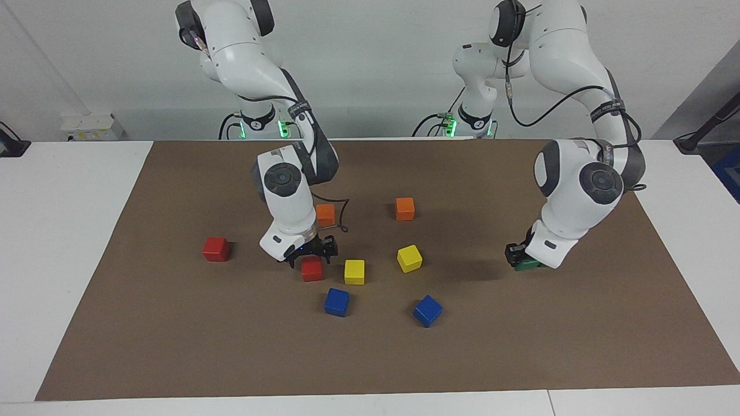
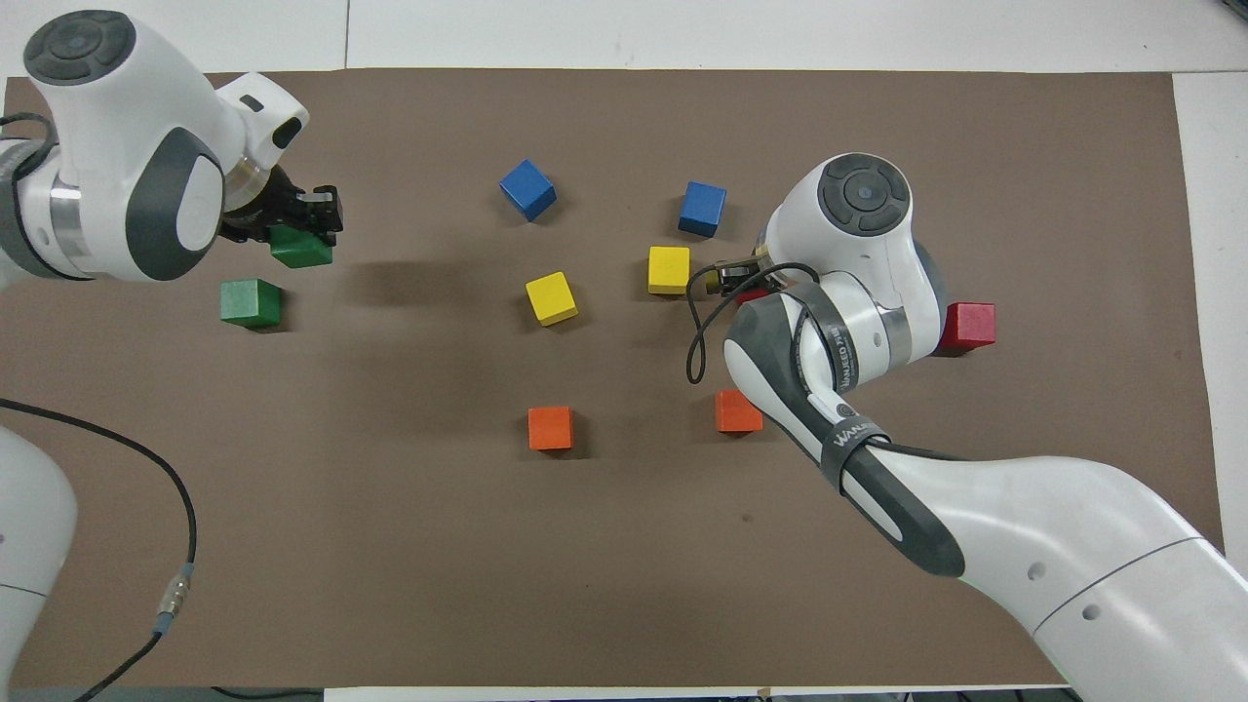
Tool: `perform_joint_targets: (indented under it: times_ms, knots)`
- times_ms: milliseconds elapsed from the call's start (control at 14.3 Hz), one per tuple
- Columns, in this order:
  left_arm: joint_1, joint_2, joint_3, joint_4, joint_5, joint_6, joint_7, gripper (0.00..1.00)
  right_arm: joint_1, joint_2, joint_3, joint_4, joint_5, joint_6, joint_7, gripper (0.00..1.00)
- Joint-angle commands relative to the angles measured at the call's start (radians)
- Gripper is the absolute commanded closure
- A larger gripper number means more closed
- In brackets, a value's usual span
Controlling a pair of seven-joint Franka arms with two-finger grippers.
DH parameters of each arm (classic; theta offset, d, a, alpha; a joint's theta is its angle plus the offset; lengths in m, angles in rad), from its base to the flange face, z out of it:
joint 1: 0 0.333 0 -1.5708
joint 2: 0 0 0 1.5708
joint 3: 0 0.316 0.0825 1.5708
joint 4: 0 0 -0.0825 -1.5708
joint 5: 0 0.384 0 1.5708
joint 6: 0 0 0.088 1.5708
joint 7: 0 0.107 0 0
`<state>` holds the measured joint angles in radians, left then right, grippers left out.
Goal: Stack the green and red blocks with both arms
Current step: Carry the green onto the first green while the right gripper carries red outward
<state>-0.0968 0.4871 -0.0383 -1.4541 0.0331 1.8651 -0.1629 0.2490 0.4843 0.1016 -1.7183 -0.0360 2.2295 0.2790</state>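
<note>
Left claw (image 1: 516,256) grips one glossy dark green cube (image 2: 301,249) near the second green cube (image 2: 250,301); right claw (image 1: 313,252) gapes above a bright red cube (image 1: 312,269); nothing stacked yet.

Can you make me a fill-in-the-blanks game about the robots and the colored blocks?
1. The left gripper is carrying a block whose color is ____.
2. The right gripper, fingers open, is just above a ____ block.
3. The number of blue blocks on the brown mat is ____.
4. The two blocks lying nearest the robots are colored ____.

Missing words: green; red; two; orange
</note>
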Motion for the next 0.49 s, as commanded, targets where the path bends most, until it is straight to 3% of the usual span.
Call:
perform_joint_targets:
  times_ms: [0, 209, 279, 418]
  knots:
    - [0.069, -0.035, -0.008, -0.035, -0.009, -0.010, 0.136, 1.00, 0.000, 0.014, 0.004, -0.004, -0.018, 0.024, 0.022, 0.00]
    - [0.108, -0.045, -0.009, -0.052, -0.009, -0.015, 0.281, 1.00, -0.002, 0.017, 0.004, -0.006, -0.018, 0.027, 0.022, 0.02]
    - [0.114, -0.059, -0.008, -0.080, -0.009, -0.007, 0.287, 1.00, -0.002, 0.017, 0.004, -0.007, -0.016, 0.025, 0.023, 0.15]
    - [0.152, -0.076, -0.009, -0.110, -0.018, -0.001, 0.289, 1.00, -0.013, 0.017, 0.004, -0.006, -0.012, 0.007, 0.022, 0.74]
